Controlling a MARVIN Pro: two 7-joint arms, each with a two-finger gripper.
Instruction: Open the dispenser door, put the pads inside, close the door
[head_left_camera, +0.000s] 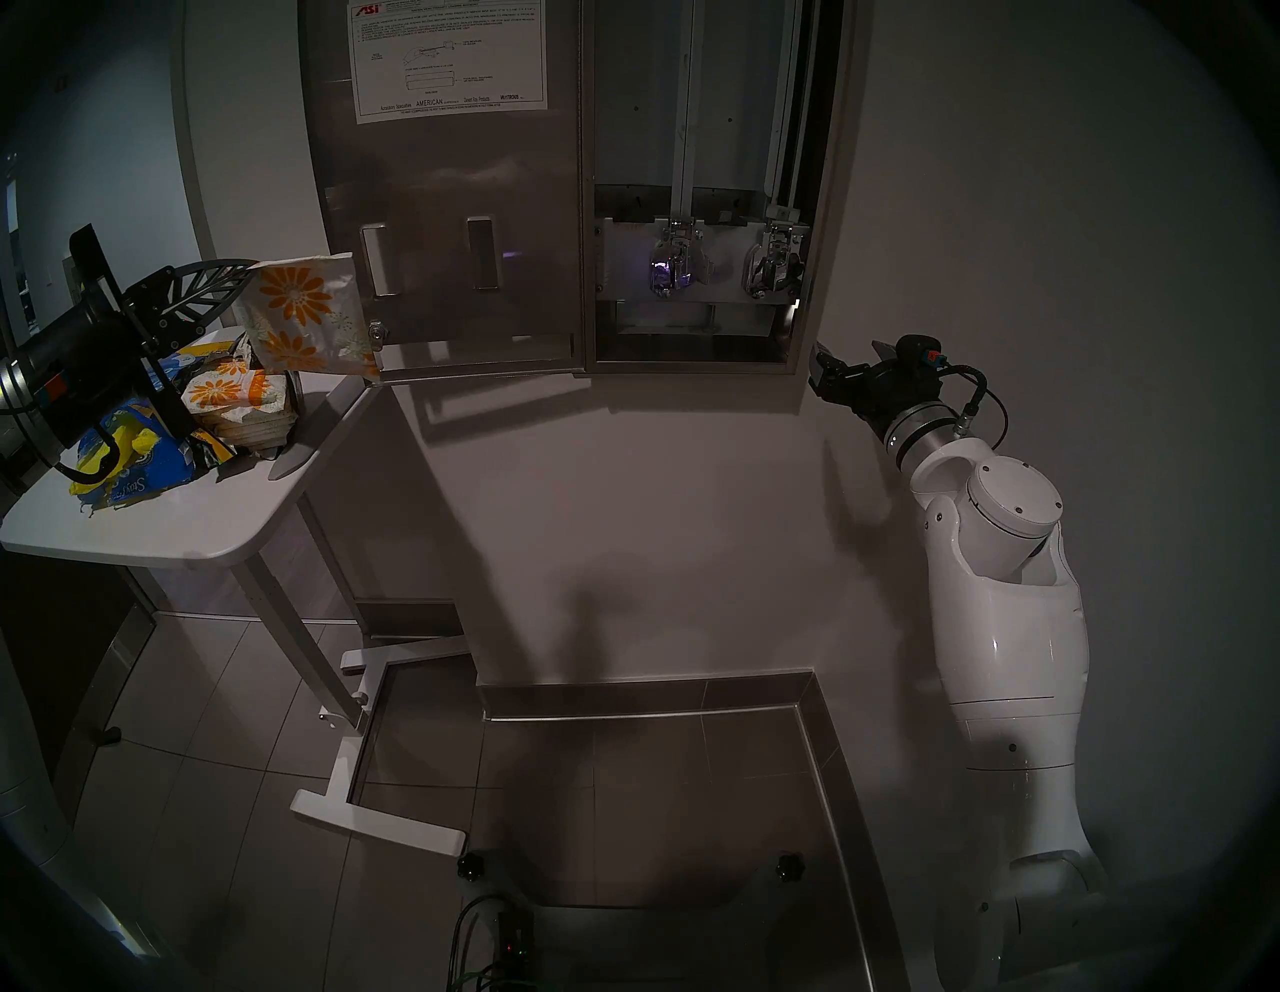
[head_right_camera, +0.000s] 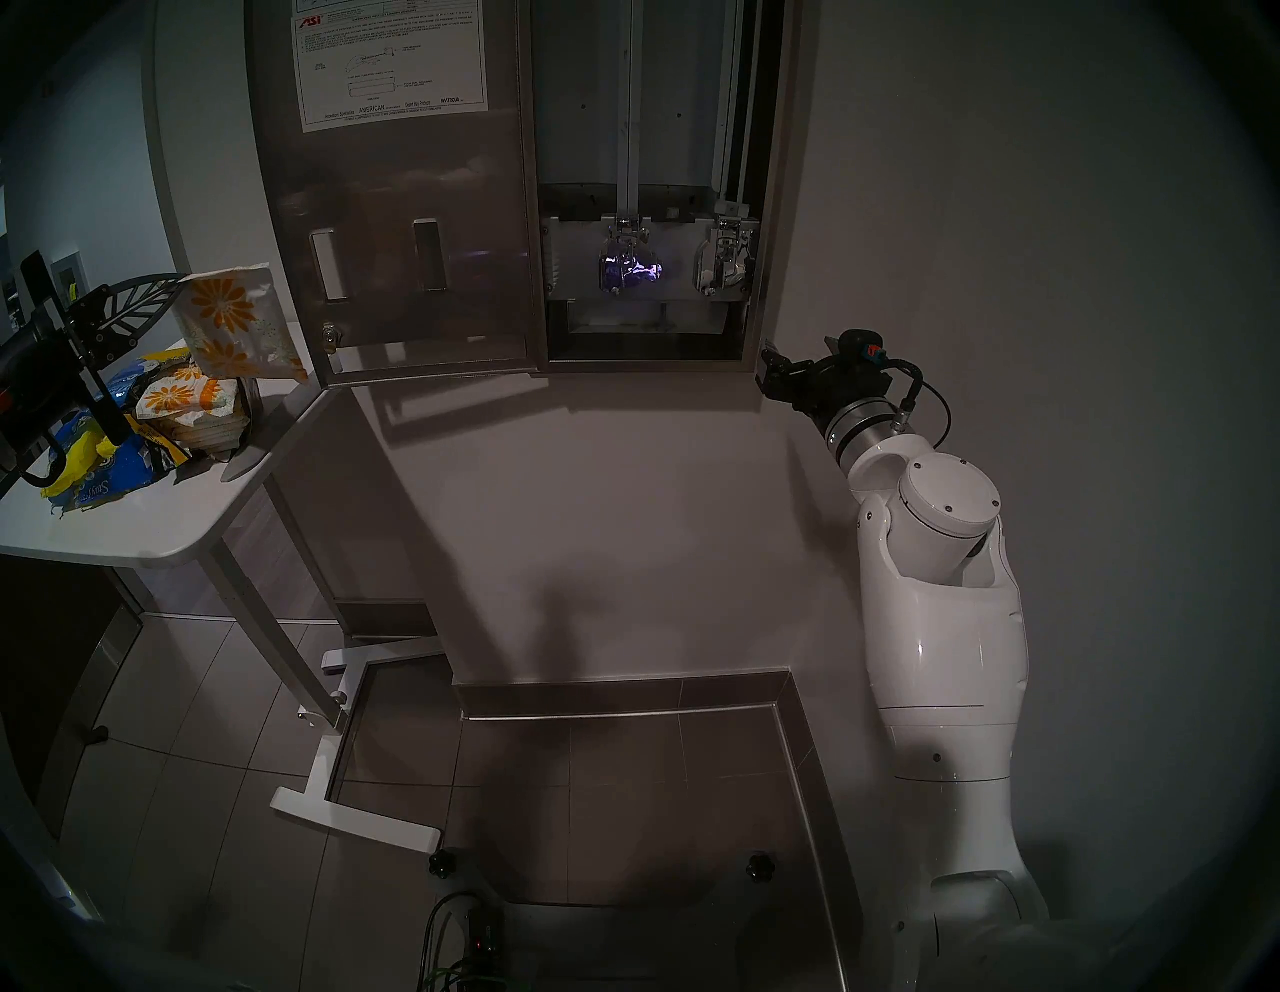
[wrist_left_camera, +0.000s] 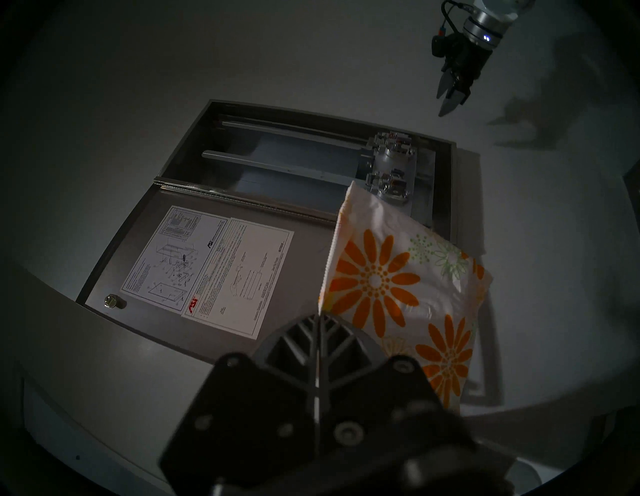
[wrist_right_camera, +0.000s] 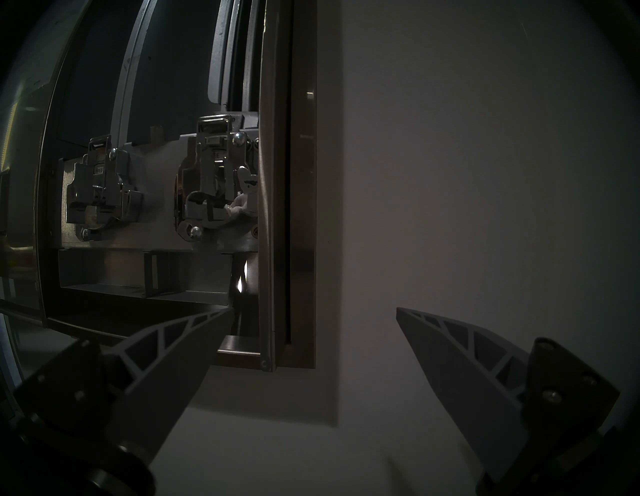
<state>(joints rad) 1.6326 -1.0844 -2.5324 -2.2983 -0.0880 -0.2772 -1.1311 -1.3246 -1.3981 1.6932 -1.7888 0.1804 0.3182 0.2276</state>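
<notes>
Jutting out flat from the left gripper (wrist_left_camera: 320, 317), whose jaws pinch one edge, the flower-print pad (head_left_camera: 305, 312) looks light, soft and crinkly — a hold nearer its middle would likely steady it for a chute. It sits above the table (head_left_camera: 208, 533), beside the open dispenser door (head_left_camera: 443, 208), whose sheet reads "ASI" and "AMERICAN" — the right gripper (wrist_right_camera: 311, 346) waits, jaws apart, by the dispenser (head_left_camera: 824, 208)

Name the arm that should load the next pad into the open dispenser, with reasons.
Left. The left gripper is shut on a flower-print pad, lifted beside the open dispenser door. The right gripper is open and empty, by the dispenser at its lower right corner.
</notes>
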